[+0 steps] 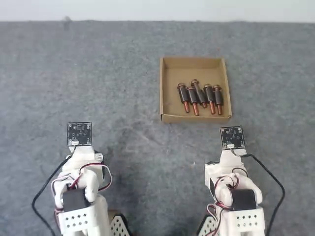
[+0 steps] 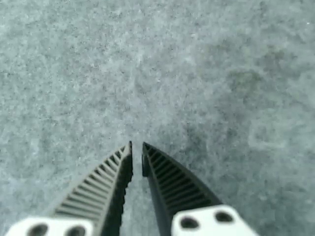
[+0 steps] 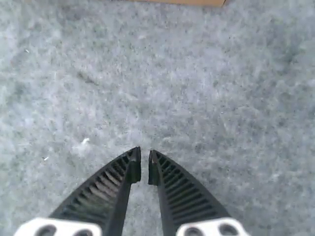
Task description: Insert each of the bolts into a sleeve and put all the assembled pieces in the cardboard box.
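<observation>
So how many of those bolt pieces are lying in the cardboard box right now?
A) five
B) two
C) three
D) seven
A: five sleeved bolts lie side by side on the floor of the cardboard box.

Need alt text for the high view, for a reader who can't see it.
Five bolts in sleeves lie side by side in an open cardboard box on a grey felt table. The left arm and right arm sit folded at the near edge, short of the box.
</observation>
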